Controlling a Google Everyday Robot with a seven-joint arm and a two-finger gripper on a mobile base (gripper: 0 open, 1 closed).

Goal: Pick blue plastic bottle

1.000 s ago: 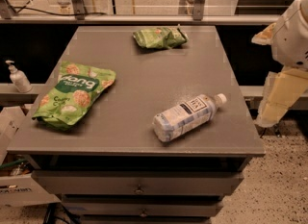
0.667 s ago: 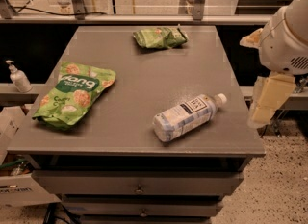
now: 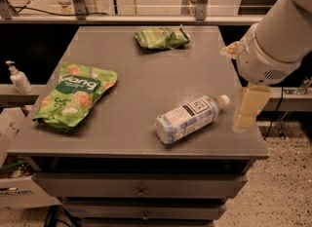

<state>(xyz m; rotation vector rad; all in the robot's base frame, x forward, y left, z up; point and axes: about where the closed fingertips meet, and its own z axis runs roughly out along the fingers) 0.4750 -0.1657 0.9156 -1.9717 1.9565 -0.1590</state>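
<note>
The blue plastic bottle (image 3: 190,119) lies on its side on the grey table (image 3: 146,75), near the front right. Its white cap points to the right and slightly back, and its dark blue label panel faces up. My gripper (image 3: 247,108) hangs from the white arm over the table's right edge, just right of the bottle's cap and a little above the tabletop. It holds nothing that I can see and does not touch the bottle.
A large green snack bag (image 3: 73,94) lies at the table's left. A small green bag (image 3: 161,37) lies at the back middle. A white pump dispenser (image 3: 18,78) stands on a ledge to the left. Drawers (image 3: 141,191) sit under the tabletop.
The arm and gripper have moved left, from beside the table to over its right edge, closer to the bottle's cap. The bottle and bags have not moved.
</note>
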